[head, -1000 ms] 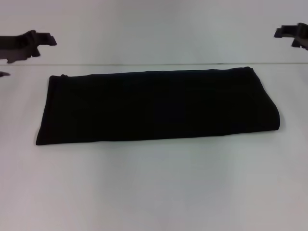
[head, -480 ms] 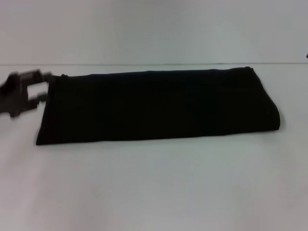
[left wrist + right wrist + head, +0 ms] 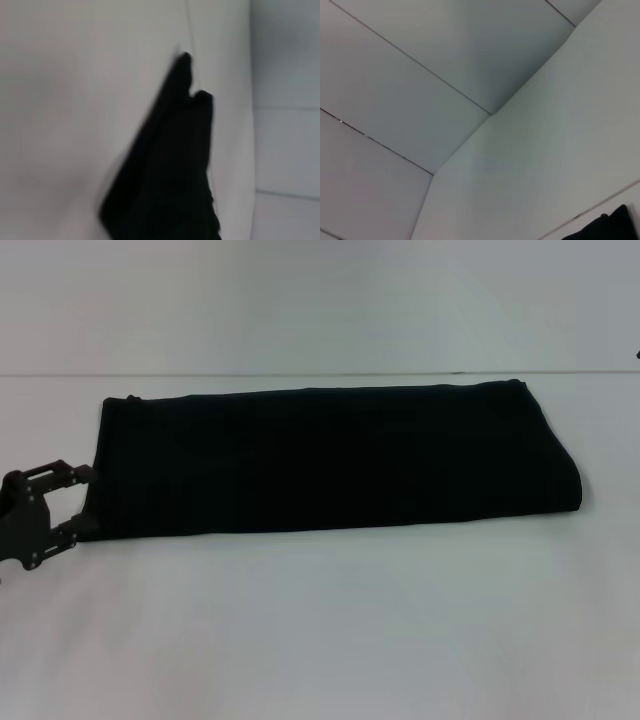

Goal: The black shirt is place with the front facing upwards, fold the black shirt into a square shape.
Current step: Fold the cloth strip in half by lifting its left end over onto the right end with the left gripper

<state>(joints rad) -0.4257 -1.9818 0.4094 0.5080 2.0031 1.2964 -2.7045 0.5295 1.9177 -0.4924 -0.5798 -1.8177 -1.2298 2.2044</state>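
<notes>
The black shirt lies on the white table as a long, flat band, folded lengthwise, its long edges running left to right. No lettering or label shows; only plain black cloth faces up. The right end is rounded by a fold, the left end is squared with a small notch at the far corner. In the left wrist view the shirt appears as a dark tapered shape on the table.

The left gripper sits at the shirt's near left corner, jaws parted, both fingertips over the cloth's left edge; whether they touch it cannot be told. Nothing is gripped. The right gripper is out of view.
</notes>
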